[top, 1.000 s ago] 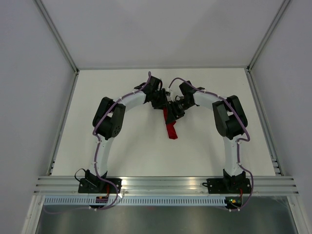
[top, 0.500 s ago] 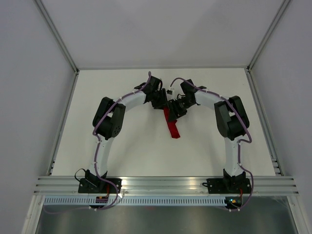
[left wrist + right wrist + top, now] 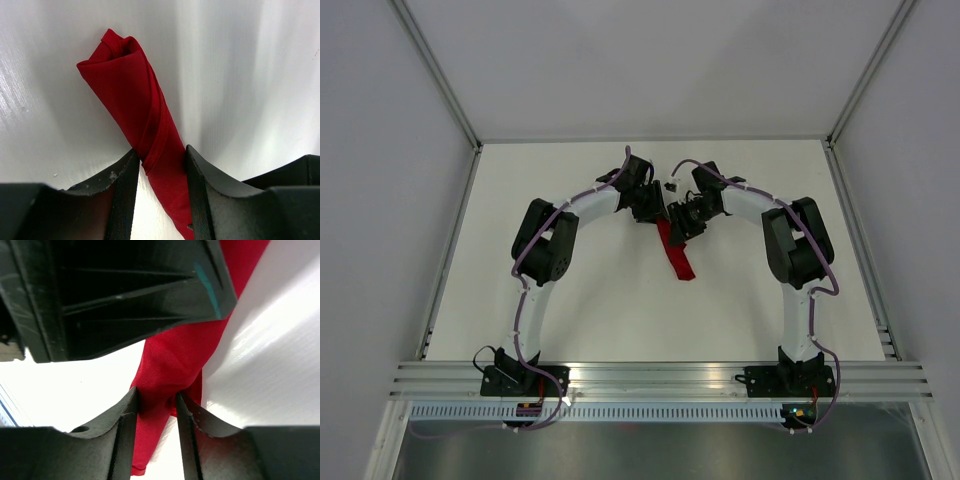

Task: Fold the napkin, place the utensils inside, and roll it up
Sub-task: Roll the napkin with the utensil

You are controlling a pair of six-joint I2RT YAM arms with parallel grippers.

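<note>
The red napkin (image 3: 676,255) is seen rolled up into a long thin strip. It is laid on the white desk (image 3: 580,310), in the middle and toward the far side, with one end pointed at the near edge. Its far end is covered by the two arms, which are bent in toward each other so that their tips are close together over it. The left arm (image 3: 545,250) is curved in from the left and the right arm (image 3: 795,245) from the right.

In the left wrist view, the napkin (image 3: 135,100) is shown as a tight twist with folds wound round it. The roll is pinched by the left fingers (image 3: 122,190), with one finger pressed on each side of it. The free end of the roll is stretched away from the fingers and is seen against the white desk (image 3: 250,75).

In the right wrist view, a bunch of the napkin (image 3: 170,365) is squeezed between the right fingers (image 3: 125,430), and the narrow gap is filled with red cloth. A big black robot part (image 3: 125,290) is seen just above the cloth, and a thin teal mark is seen on it. What the mark is cannot be told.

A metal rail (image 3: 660,375) is fixed along the near edge of the desk, and grey walls (image 3: 380,200) are set around it.
</note>
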